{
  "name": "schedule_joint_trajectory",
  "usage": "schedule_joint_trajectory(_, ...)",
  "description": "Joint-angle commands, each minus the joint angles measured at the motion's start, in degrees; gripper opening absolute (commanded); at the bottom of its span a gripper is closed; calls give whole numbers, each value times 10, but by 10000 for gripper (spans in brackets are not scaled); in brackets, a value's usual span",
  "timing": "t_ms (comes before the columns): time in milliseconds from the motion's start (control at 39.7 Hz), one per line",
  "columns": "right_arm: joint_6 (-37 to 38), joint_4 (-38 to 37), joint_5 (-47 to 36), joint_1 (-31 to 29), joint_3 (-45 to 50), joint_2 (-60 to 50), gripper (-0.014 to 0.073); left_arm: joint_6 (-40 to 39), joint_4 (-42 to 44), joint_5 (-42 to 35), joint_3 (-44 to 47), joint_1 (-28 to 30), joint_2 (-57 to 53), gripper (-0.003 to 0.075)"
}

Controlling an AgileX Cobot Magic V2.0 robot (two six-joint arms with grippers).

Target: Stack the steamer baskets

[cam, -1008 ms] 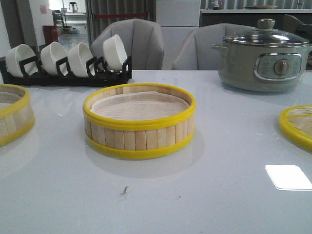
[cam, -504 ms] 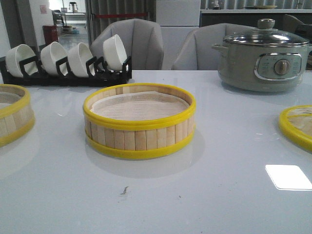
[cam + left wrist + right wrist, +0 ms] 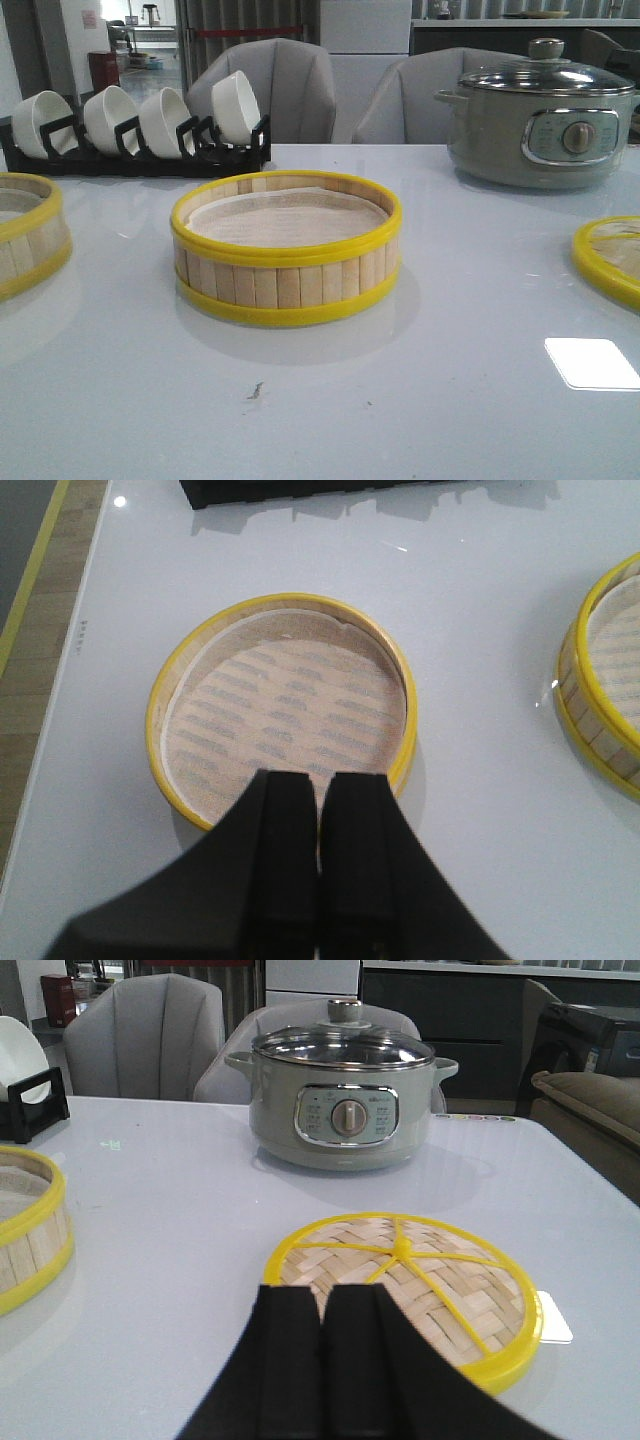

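Note:
One steamer basket (image 3: 286,248) with yellow rims and a white liner stands at the table's middle; its edge also shows as the basket (image 3: 605,680) and the basket (image 3: 30,1225) in the wrist views. A second steamer basket (image 3: 25,235) sits at the left edge. In the left wrist view this left basket (image 3: 283,705) lies below my left gripper (image 3: 320,780), which hovers shut and empty over its near rim. My right gripper (image 3: 322,1295) is shut and empty above the near edge of the woven lid (image 3: 415,1285). Neither gripper shows in the front view.
A grey-green electric pot (image 3: 540,115) with a glass lid stands at the back right. A black rack of white bowls (image 3: 135,125) lines the back left. The flat woven lid (image 3: 612,255) lies at the right edge. Grey chairs stand behind the table.

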Motion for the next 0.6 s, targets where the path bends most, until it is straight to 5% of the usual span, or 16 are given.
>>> schedule_joint_trajectory(0,4,0,-50,1,-9,-11,28,-1,12,-32,-16,-4,-6,87)
schedule_joint_trajectory(302,55,99,35,3,-126,27,28,-1,13,-14,-16,-4,-6,87)
schedule_joint_trajectory(454,-8,82,163,4,-262,165,28,-1,13,-16,-16,-4,-6,87)
schedule_joint_trajectory(579,-29,80,156,22,-348,282,28,-1,15,-16,-16,-4,-6,87)
